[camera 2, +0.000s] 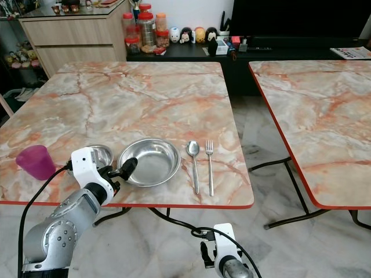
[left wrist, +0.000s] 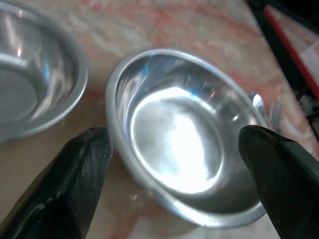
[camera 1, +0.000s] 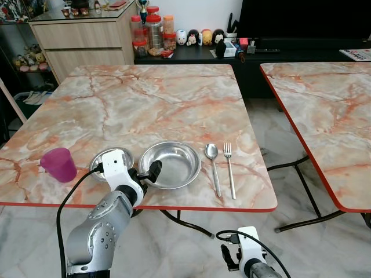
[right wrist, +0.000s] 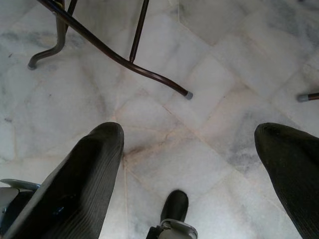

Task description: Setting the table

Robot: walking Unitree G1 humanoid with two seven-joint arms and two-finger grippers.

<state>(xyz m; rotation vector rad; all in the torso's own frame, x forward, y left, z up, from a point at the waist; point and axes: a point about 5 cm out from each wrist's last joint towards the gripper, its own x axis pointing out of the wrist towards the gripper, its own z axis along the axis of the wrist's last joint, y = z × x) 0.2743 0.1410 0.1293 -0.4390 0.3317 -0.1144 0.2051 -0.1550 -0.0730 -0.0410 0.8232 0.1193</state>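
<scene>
At the marble worktop's [camera 1: 174,98] near edge, my left gripper [left wrist: 174,144], wide open and empty, should straddle the shallow round steel bowl's [camera 1: 171,164] rim squarely.

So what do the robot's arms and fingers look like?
Both arms are silver metal with round screw dots and white wrist blocks. A black cable loops to each wrist. The left end effector and right end effector each have two long, black, rubbery-looking fingers.
</scene>
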